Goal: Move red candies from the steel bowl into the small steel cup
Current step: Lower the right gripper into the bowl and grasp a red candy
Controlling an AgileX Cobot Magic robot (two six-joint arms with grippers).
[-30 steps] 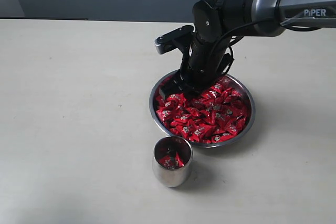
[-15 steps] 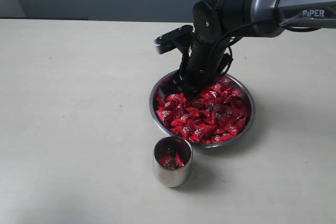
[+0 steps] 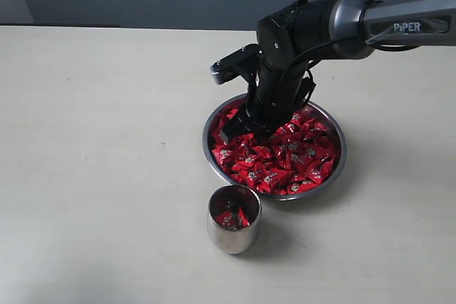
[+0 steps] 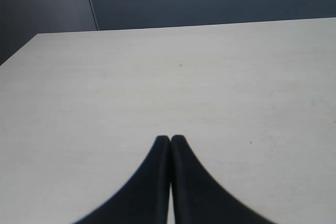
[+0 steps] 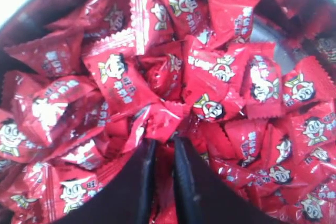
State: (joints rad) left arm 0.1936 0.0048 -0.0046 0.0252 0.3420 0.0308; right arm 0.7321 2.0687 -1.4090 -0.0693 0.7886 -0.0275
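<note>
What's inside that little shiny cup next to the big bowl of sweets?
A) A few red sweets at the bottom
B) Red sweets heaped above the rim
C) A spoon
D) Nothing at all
A: the exterior view looks down into the small steel cup and shows just a few red candies lying at the bottom, well below the rim.

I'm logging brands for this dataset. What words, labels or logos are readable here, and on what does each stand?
"PiPER": white letters on the grey link of the right arm.
red candies: white characters beside a cartoon face on each wrapper, too blurred to read.
steel bowl and small steel cup: no text visible.
</note>
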